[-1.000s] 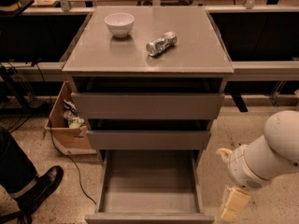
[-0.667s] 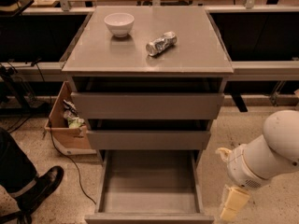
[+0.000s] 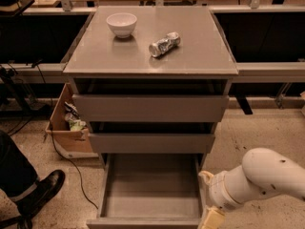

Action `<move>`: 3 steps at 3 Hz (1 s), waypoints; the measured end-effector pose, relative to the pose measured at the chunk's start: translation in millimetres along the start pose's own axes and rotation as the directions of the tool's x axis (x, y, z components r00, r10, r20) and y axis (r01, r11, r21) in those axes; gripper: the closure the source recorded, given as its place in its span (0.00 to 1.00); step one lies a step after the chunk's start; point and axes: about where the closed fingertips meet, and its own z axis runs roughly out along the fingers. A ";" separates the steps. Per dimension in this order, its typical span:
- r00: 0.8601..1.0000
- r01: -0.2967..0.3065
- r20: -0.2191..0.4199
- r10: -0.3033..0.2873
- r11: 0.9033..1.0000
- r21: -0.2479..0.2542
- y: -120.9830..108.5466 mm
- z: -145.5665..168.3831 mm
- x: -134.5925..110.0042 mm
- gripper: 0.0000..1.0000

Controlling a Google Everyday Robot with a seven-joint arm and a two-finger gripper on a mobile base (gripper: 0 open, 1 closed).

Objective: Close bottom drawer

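Floor (image 3: pixel 259 128) right of the pulled-out bottom drawer (image 3: pixel 151 194) hosts the end effector (image 3: pixel 213 218), just beside its front corner, grip unclear.

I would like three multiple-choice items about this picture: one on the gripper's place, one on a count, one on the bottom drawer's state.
1. Where is the gripper?
A. upper left
B. low right, beside the front corner of the bottom drawer
C. top centre

2. How many things lie on the cabinet top?
A. one
B. two
C. four

3. The bottom drawer is:
A. pulled out
B. fully shut
C. removed

Answers: 1 B, it sits at the lower edge by that corner; 2 B, a white bowl and a crushed can; 3 A, its empty tray shows.
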 end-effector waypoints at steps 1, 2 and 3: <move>0.999 0.026 0.046 -0.025 0.999 -0.030 14.5 89.0 5.7 0.00; 0.997 0.023 0.072 -0.020 0.999 -0.042 22.0 153.1 16.7 0.00; 0.994 0.016 0.112 -0.009 0.998 -0.065 22.4 216.8 21.9 0.00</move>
